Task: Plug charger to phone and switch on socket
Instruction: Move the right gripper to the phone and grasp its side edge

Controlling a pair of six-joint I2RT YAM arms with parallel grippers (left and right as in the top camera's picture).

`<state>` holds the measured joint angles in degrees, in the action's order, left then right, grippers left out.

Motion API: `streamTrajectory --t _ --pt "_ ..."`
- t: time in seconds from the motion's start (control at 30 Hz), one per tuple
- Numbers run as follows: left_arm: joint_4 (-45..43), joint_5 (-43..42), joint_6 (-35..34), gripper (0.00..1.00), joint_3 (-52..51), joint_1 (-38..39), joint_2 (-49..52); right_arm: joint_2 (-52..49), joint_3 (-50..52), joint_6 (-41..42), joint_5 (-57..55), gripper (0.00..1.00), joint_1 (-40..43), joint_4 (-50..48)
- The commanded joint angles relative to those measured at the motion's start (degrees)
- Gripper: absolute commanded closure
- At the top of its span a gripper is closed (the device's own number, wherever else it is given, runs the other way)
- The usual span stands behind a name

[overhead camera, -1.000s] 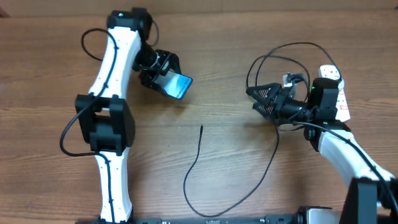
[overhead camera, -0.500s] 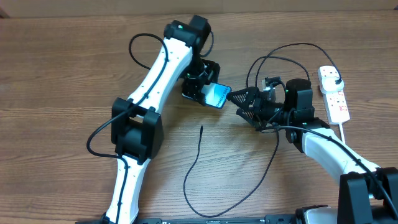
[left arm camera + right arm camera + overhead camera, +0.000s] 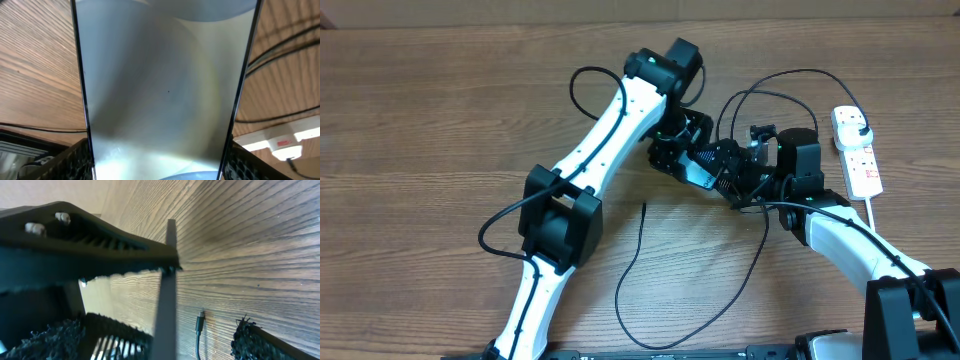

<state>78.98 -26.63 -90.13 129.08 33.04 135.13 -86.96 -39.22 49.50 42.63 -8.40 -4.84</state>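
The phone [image 3: 160,90] fills the left wrist view as a pale glassy slab with dark edges, and my left gripper [image 3: 157,167] is shut on its sides. Overhead, the left gripper [image 3: 682,155] meets my right gripper [image 3: 715,168] at the table's middle, and the phone is mostly hidden between them. In the right wrist view the phone's edge [image 3: 167,290] stands as a thin grey bar between the open right gripper's [image 3: 160,347] fingers. The charger [image 3: 620,290] lies loose on the table, its tip [image 3: 200,322] just beyond. The socket [image 3: 855,150] lies at the far right.
The charger's black cable [image 3: 760,85] loops behind the right arm up to a plug in the socket's top outlet [image 3: 857,120]. The socket's white cord [image 3: 873,215] trails down past the right arm. The left arm [image 3: 610,140] stretches diagonally over the table's centre.
The left arm has swung right with the phone, from the table's upper left to the right gripper. The right gripper has shifted left, and the phone's edge now stands between its open fingers.
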Motion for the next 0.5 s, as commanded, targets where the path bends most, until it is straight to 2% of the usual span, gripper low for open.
streamTrajectory --t 0.0,0.2,0.33,0.4,0.47 --pt "-0.7 -1.5 -1.8 0.96 1.4 1.4 -0.8 0.1 -0.5 0.0 -0.7 0.00 -0.3 0.0" --pt "-1.7 -1.5 -1.9 0.96 1.4 2.4 -0.8 0.1 -0.5 -0.4 -2.7 0.01 -0.3 2.0" --pt "-1.7 -1.5 -2.5 0.96 1.4 2.7 -0.8 0.1 -0.5 -0.4 -2.7 0.11 -0.3 2.0" --pt "-1.7 -1.5 -2.7 0.96 1.4 2.7 -0.8 0.1 -0.5 -0.4 -2.7 0.22 -0.3 2.0" --pt "-1.7 -1.5 -2.7 0.96 1.4 2.7 -0.8 0.1 -0.5 -0.4 -2.7 0.25 -0.3 2.0"
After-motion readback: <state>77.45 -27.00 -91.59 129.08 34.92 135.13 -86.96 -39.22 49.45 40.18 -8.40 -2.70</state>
